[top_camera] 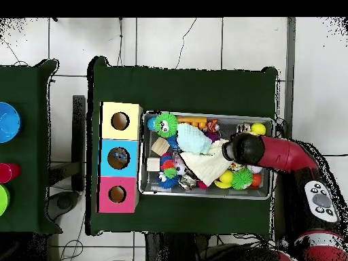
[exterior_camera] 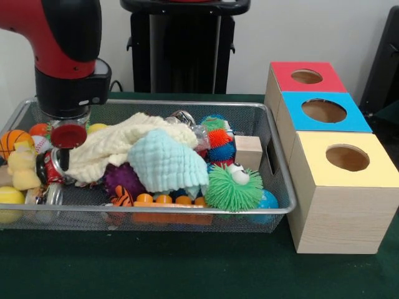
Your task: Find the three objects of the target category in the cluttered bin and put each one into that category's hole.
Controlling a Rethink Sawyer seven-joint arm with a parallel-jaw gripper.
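Dark green cloth covers the table [exterior_camera: 187, 274], and on it sits the long shallow silver wire-mesh bin [exterior_camera: 277, 187], heaped with toys and rags. To the bin's right in the front view stand three pale wooden boxes in a row, and the middle one carries the blue top with the round hole [exterior_camera: 323, 110] cut through it; the red-topped box [exterior_camera: 307, 76] lies farther back and the yellow-topped box [exterior_camera: 347, 158] nearer the camera. From above, the blue-topped hole [top_camera: 118, 158] again sits between the yellow and red ones, just beside the bin's short end. The red and black arm [exterior_camera: 59, 43] comes down over the opposite end of the bin, its gripper [exterior_camera: 65, 140] low among the clutter next to a red disc; whether the pincer is spread or pressed together I cannot tell. A cream waffle-weave cloth [exterior_camera: 115, 146] and a pale mint cloth [exterior_camera: 165, 163] lie draped across the middle of the pile. Near the box end rest a green spiky rubber ball with googly eyes [exterior_camera: 234, 187], a plain wooden cube [exterior_camera: 248, 151], and a blue ball [exterior_camera: 268, 200]. An orange mini basketball [exterior_camera: 12, 141] and a yellow ball [exterior_camera: 9, 196] lie at the arm's end.
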